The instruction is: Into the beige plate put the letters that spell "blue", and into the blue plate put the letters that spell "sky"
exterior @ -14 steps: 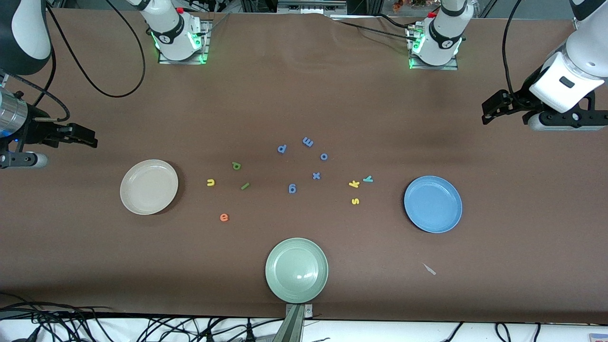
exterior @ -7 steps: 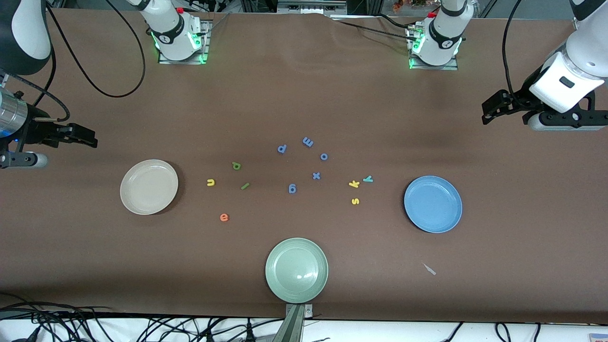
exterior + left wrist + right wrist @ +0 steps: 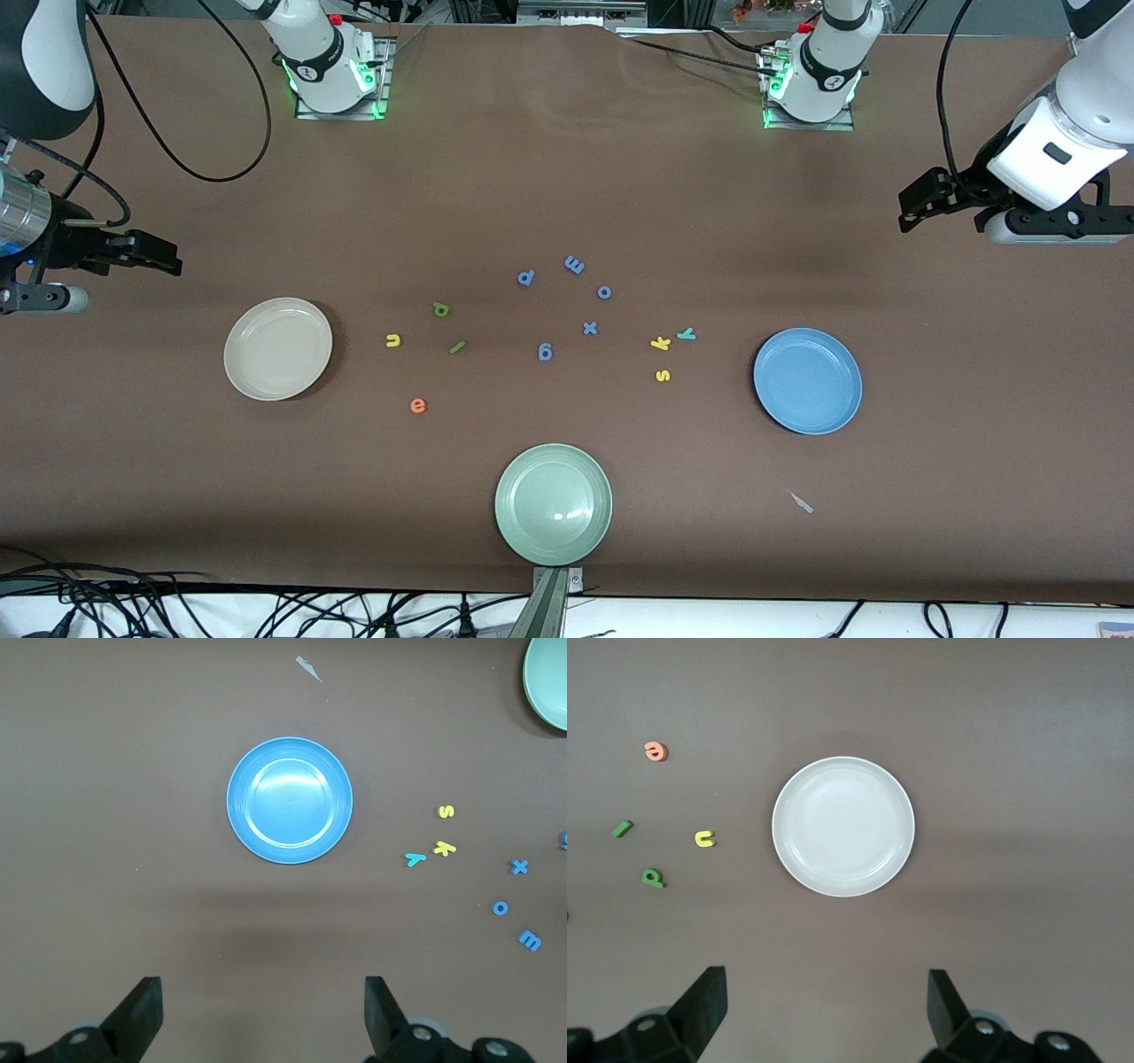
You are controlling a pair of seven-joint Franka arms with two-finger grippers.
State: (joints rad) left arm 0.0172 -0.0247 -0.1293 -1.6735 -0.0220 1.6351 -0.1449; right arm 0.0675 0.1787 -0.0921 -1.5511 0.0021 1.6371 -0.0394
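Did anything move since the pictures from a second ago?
Nothing visibly changed. No letter moved: all lie on the table between the beige plate and the blue plate. Both plates are empty. The left gripper and the right gripper wait open above the table's ends.

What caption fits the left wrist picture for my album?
Open left pincer waits above the empty blue plate, with foam letters s, k and y beside it.
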